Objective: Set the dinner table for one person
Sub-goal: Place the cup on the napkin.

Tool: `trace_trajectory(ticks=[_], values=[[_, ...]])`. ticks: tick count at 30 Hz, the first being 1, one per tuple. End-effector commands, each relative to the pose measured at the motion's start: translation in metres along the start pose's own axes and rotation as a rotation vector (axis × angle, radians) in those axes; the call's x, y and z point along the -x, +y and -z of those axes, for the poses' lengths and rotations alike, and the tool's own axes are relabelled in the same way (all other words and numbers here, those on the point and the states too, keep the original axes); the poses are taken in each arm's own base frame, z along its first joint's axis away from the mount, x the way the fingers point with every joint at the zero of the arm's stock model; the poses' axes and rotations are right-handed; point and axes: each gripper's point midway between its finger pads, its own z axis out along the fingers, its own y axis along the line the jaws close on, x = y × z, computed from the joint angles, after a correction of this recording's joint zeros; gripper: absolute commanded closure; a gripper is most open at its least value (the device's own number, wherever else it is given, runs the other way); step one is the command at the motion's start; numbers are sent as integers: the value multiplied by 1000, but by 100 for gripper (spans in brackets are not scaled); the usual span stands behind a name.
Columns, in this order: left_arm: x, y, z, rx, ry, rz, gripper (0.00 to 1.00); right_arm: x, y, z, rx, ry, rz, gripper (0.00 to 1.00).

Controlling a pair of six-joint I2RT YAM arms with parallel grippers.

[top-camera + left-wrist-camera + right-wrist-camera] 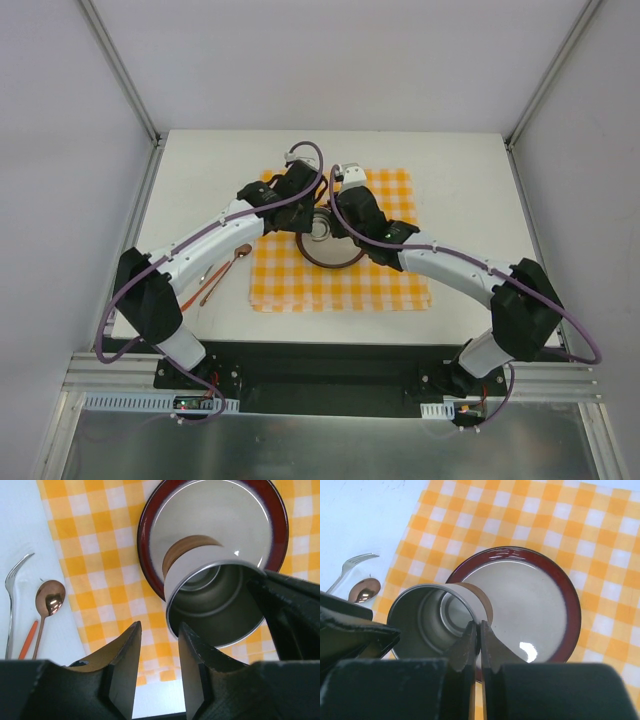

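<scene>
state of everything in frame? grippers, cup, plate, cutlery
right gripper: shut on the rim of the cup.
left gripper: open, empty, beside the cup.
cup: mouth up, empty, over the plate.
plate: flat on the checkered cloth.
fork: lying on the table, off the cloth.
spoon: lying beside the fork.

the top external camera looks steeply down from above and behind both arm bases, far off, taking in the whole dinner table point(460, 180). the wrist cameras sit close behind the left gripper point(159, 630) and right gripper point(476, 627), facing down past the fingertips. both share the metal cup point(215, 605) and the plate point(210, 510) beyond.
</scene>
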Motion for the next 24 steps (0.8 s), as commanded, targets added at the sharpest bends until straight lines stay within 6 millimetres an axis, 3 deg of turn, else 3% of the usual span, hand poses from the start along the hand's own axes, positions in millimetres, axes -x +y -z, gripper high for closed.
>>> trace_trajectory(ticks=[1,6,13,24], values=[[8,5,20,-12,-68,6,65,37,-18,-1,-54,-72,-8,100],[6,8,22,-10,-77,9,65,52,-43,-9,-106,-77,-12,100],[-4,9,13,-1,-49,4,70,72,-85,-40,-171,-57,-19,100],[-15,14,-1,27,-32,-11,71,69,-135,-80,-233,-22,-69,100]])
